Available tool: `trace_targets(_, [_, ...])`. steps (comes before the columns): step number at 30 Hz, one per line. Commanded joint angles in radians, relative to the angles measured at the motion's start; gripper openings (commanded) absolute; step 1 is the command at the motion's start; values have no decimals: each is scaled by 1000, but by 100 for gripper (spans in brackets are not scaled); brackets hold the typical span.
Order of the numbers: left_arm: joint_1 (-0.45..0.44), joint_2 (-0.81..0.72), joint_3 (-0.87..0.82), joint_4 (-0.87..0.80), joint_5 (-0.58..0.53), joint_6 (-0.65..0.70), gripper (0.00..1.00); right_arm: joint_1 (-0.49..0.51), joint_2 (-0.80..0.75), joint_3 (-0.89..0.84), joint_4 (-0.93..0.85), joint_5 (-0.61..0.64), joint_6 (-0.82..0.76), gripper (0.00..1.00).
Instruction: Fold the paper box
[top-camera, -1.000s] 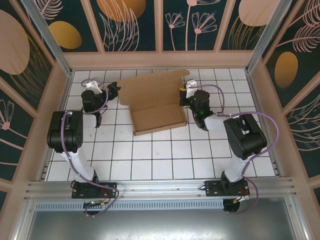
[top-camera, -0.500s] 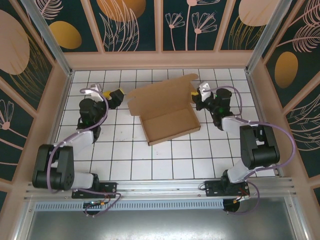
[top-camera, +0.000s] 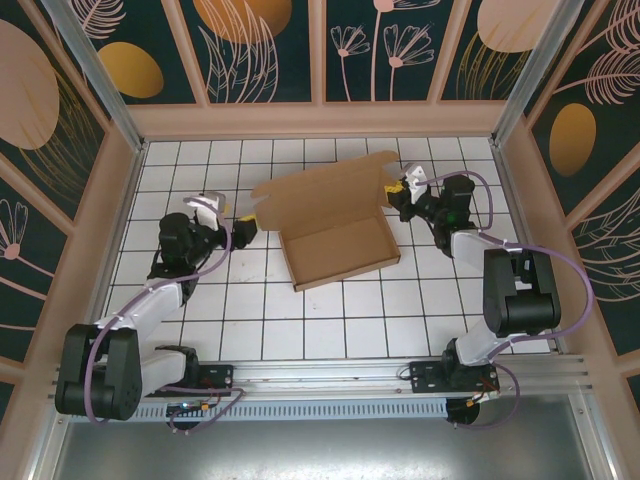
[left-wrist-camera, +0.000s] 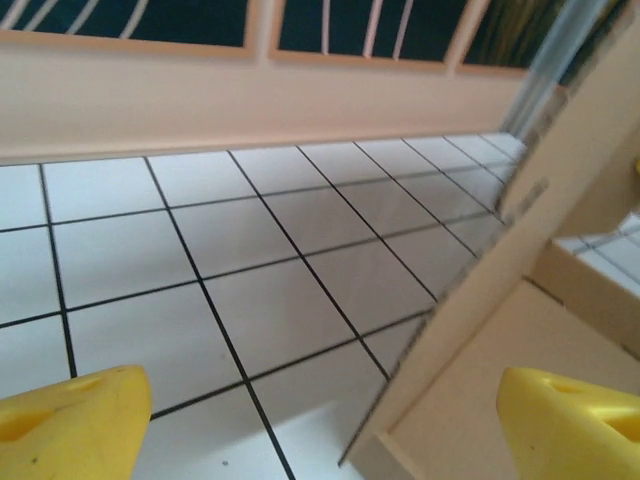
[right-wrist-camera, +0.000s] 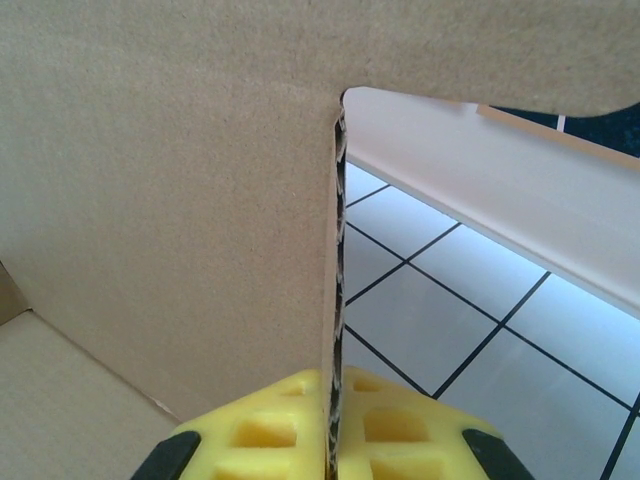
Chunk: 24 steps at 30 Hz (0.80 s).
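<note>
Looking down from above and behind the arms' bases, the overhead camera is taking in the whole tiled bench (top-camera: 330, 330), the paper box (top-camera: 330, 215) and both arms from well back. The left wrist camera is skimming low over the bench tiles and facing the far wall (left-wrist-camera: 250, 100), with the box's near edge rising close on its right. The right wrist camera is pressing right up against the same box's cardboard, with tiles and far wall showing past it.

No legible text, label, brand, number or sign found. The paper box (top-camera: 338, 248) is plain unprinted cardboard; the table (top-camera: 300, 320) bears only grid lines.
</note>
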Motion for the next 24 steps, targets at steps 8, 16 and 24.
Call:
trace_targets(8, [-4,143,78,4,82,178,91,5,-1,6,56,-18,30,10])
trace_targets(16, [-3,275,167,52,182,149,77,25,-1,3,19,-5,22,12])
trace_targets(24, [-12,318,199,86,239,121,41,43,5,12,-21,10,12,12])
